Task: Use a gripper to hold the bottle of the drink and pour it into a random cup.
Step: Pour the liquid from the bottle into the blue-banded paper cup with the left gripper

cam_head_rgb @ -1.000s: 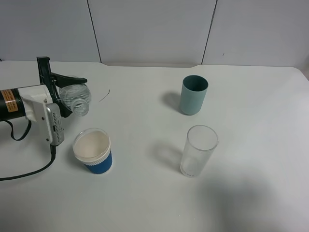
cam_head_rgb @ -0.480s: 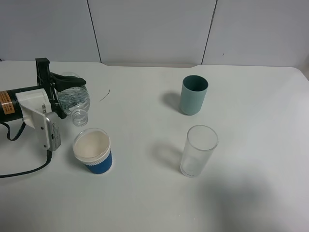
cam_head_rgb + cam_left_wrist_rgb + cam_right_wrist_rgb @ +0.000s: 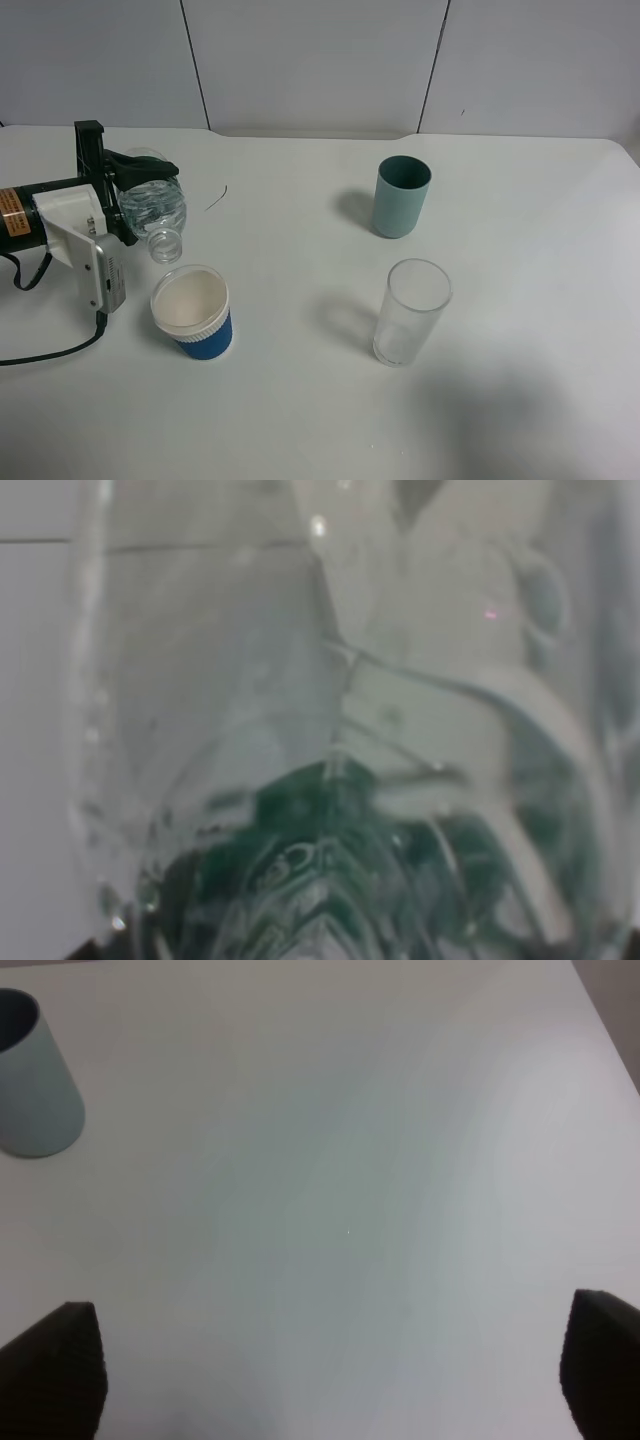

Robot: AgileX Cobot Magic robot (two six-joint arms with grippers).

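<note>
Left gripper clamped on bottle; tilt steeper than a second ago, unchanged over the last half second. Bottle mouth points down, just beyond fingertips; blue cup near it, apart. Right gripper spread open.

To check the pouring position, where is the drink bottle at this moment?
In the exterior high view, the bottle is at the far left, held tilted in the left pincer, its open mouth just behind the blue cup.
</note>
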